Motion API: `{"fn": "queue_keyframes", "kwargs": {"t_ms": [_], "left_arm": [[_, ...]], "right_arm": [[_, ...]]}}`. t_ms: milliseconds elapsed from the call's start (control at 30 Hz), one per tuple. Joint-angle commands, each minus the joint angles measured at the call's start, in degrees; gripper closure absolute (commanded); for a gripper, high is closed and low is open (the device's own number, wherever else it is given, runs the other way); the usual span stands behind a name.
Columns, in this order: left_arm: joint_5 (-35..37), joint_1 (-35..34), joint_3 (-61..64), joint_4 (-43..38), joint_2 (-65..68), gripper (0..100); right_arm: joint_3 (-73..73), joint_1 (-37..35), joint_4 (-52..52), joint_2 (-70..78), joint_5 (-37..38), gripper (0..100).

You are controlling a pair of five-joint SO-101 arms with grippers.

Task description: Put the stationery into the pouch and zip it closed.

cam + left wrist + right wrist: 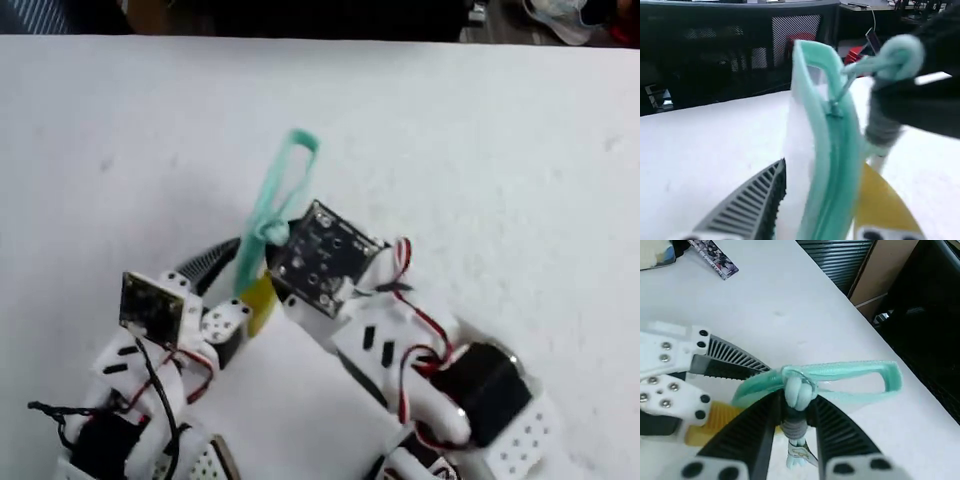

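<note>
A clear pouch [275, 195] with a teal zip rim stands on its edge on the white table [480, 150]. My left gripper [246, 268] is shut on its near end: in the left wrist view the pouch [822, 165] sits between the black ribbed finger [752, 205] and the yellow finger [882, 205]. The zip slider [833, 107] is partway along, and the far end of the pouch [880, 377] gapes open. My right gripper [796, 401] is shut on the knotted teal zip tassel [796, 390], right beside the left gripper [752, 390]. I cannot make out any stationery.
The table's far edge [320, 38] borders a dark area with chairs [740, 50]. A printed packet [715, 257] lies on the table far from the arms. Both arm bodies crowd the near edge [440, 400].
</note>
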Motion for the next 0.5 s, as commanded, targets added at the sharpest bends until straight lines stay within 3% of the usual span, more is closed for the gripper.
{"fn": "queue_keyframes", "kwargs": {"t_ms": [0,233,467], "left_arm": [[-0.79,0.66,2.90,-4.75,0.22,77],[-0.88,3.56,7.47,-11.34,0.22,91],[-0.88,3.47,7.38,-11.60,0.22,97]], "right_arm": [[-7.82,-1.19,3.47,0.13,-0.09,98.2],[-10.55,-1.19,6.37,7.69,-0.09,98.2],[-10.46,1.27,5.85,8.31,-0.09,98.2]]}}
